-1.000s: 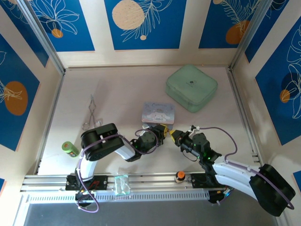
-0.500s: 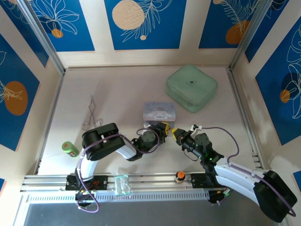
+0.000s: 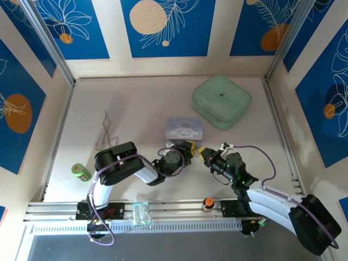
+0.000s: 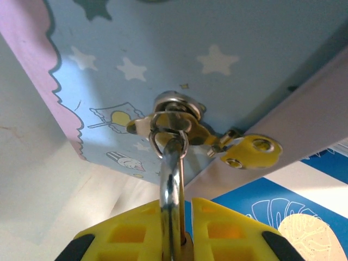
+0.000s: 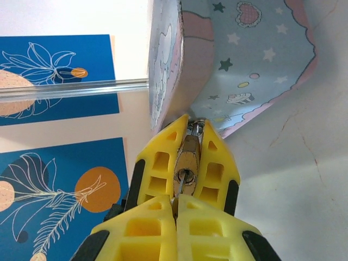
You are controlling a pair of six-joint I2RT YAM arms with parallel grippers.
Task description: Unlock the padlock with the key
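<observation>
The blue tin (image 3: 184, 128) has shifted on the pale table (image 3: 136, 109); left jaws clamp the padlock (image 4: 171, 182), right jaws pinch the key (image 5: 177, 192).

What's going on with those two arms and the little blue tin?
Two robot arms are working on a tiny padlock hooked to the clasp of the blue tin. The left gripper clamps the padlock. The right gripper, shut on what looks like the key, sits close beside it. Whether the key is in the padlock is unclear.
</observation>
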